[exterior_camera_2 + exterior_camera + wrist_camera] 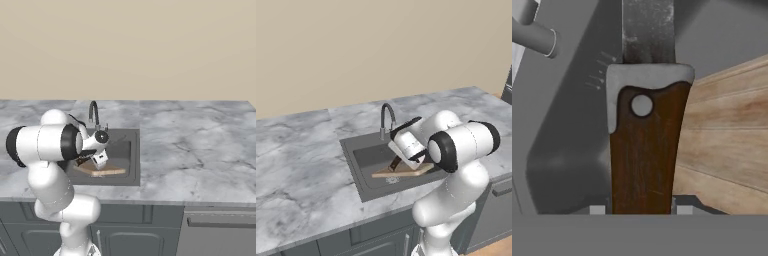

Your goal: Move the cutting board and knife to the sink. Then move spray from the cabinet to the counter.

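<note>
The light-brown wooden cutting board (408, 172) (111, 172) (727, 140) lies tilted inside the dark grey sink (356, 177) (132, 150), its far end raised. My gripper (397, 159) (95, 161) (641, 210) hangs low in the basin over the board's left end. It is shut on the knife (394, 164) (644, 150), gripping its dark brown wooden handle. In the hand view the steel blade points away over the sink floor, beside the board's edge. The spray is out of view.
A thin black arched faucet (387, 116) (93, 113) stands behind the basin, close to my wrist. Marble-veined counter (301, 150) (195, 145) spreads to both sides. Dark grey base cabinets (376, 235) (220, 232) run below. A dark object (507, 89) sits at the far right edge.
</note>
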